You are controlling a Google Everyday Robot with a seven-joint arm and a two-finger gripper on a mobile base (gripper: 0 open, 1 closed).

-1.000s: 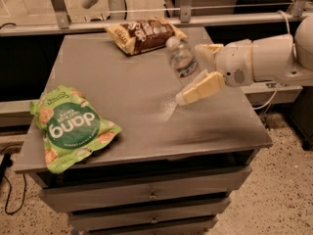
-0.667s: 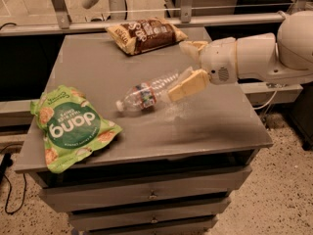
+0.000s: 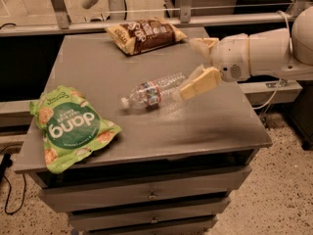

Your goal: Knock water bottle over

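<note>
The water bottle (image 3: 152, 92) lies on its side in the middle of the grey table (image 3: 98, 67), white cap pointing left, its label band around the middle. My gripper (image 3: 199, 63) is just right of the bottle's base, above the table, coming in from the right on a white arm (image 3: 264, 53). Its two cream fingers (image 3: 200, 83) are spread apart and hold nothing. The nearer finger is close to the bottle's bottom end.
A green chip bag (image 3: 68, 126) lies at the table's front left corner. A brown snack bag (image 3: 144, 35) lies at the back centre. A metal rail (image 3: 146, 21) runs behind the table. Drawers (image 3: 151, 195) sit below the tabletop.
The bottle stood upright near the gripper a second ago; it has tipped over to the left and now lies flat. The gripper has drawn back slightly to the right.
</note>
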